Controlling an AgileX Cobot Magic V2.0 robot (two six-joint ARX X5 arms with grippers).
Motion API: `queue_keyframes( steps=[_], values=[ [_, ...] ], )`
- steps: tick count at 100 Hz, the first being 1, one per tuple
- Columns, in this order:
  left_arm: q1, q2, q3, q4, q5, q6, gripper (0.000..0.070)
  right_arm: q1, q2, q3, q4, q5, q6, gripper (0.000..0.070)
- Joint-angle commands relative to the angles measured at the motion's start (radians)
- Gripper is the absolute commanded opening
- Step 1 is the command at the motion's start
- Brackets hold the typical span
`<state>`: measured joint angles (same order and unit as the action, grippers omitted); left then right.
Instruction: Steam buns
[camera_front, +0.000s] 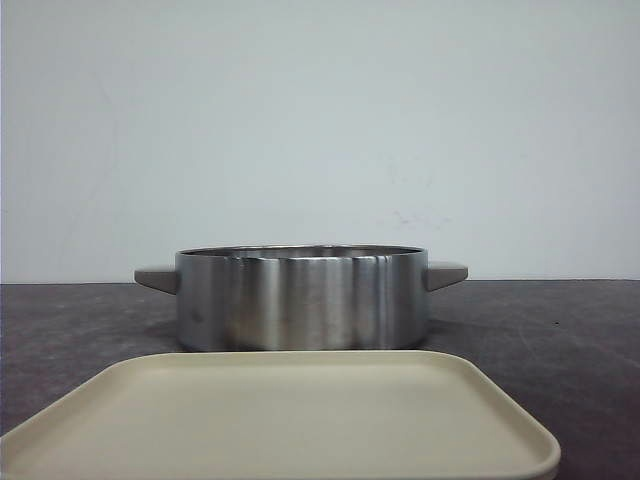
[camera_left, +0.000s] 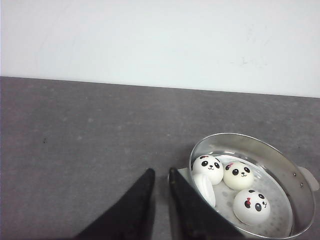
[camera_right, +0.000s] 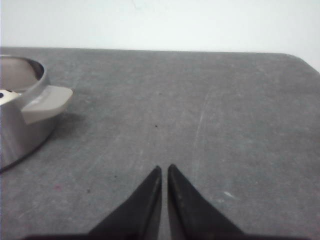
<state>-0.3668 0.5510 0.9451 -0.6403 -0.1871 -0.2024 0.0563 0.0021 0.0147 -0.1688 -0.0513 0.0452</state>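
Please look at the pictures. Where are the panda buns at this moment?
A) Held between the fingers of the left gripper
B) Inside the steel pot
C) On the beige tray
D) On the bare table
B: the left wrist view shows the buns lying inside the steel pot, while the beige tray in the front view carries nothing.

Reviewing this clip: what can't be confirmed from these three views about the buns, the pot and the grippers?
- Front view: inside of the pot is hidden by its steel wall; no buns visible. Tray is cut off by the bottom edge.
- Left wrist view: three panda faces show on the buns; a fourth white shape is partly behind the pot's rim, face unseen.
- Right wrist view: pot cropped by the edge, contents barely visible beyond the right gripper.
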Motion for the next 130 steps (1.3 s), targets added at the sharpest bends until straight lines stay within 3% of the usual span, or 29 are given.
queue_keyframes(
  steps=[1,16,90,107,130],
  values=[
    [-0.003,0.003,0.014,0.007,-0.004,-0.004,0.0,-0.002,0.002,-0.003,-0.006,0.003,-0.04,0.0013],
    [-0.003,0.003,0.014,0.008,-0.004,-0.004,0.0,-0.002,0.002,-0.003,-0.01,0.032,-0.057,0.0013],
    [-0.003,0.003,0.014,0.008,-0.004,-0.003,0.0,-0.002,0.002,-0.003,0.011,0.025,-0.057,0.0013],
    [0.047,-0.028,0.003,0.007,-0.005,0.064,0.0,-0.002,0.002,-0.003,0.011,0.025,-0.057,0.0013],
    [0.226,-0.201,-0.304,0.236,0.15,0.062,0.0,-0.002,0.002,-0.003,0.011,0.025,-0.056,0.0013]
  ],
)
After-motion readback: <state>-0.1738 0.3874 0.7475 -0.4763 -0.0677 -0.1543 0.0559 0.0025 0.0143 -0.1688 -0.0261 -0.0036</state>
